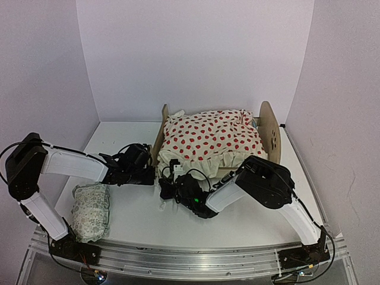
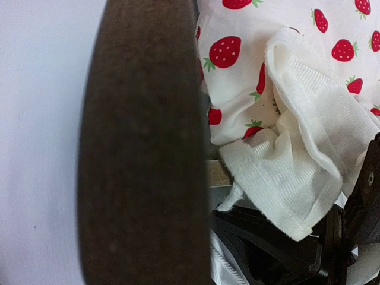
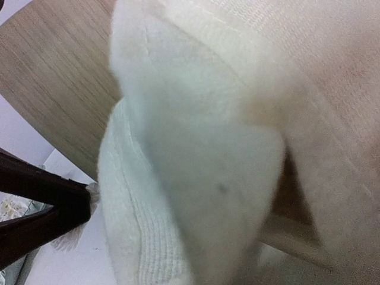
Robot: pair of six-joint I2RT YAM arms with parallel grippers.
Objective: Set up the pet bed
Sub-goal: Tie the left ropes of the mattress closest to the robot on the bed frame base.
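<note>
**Mia:** Where do we see the pet bed (image 1: 268, 122)?

**Tom:** We see it in the middle of the table (image 1: 136, 219), close to the far edge. Its tall round end points to the right edge. Its other tall end (image 1: 160, 133) points to the left edge.

**Mia:** What lies on it?

**Tom:** We see a blanket (image 1: 211, 139) with red strawberries spread over the top. Its white frilly edge (image 2: 285, 172) hangs down at the near left corner of the bed.

**Mia:** What is the right hand (image 1: 169, 179) doing?

**Tom:** We see it at that corner, closed. It looks like it is pinching the frilly edge of the blanket. From its own camera we see mostly white cloth, very close, with light wood behind it.

**Mia:** And the left hand (image 1: 148, 169)?

**Tom:** It is closed too, right beside the left end of the bed. We cannot tell if it holds anything. Its camera shows a dark blurry shape that we cannot name.

**Mia:** Do we see anything else?

**Tom:** We see a small pillow (image 1: 92, 211) with a green pattern near the near left corner of the table, well apart from the bed.
</note>
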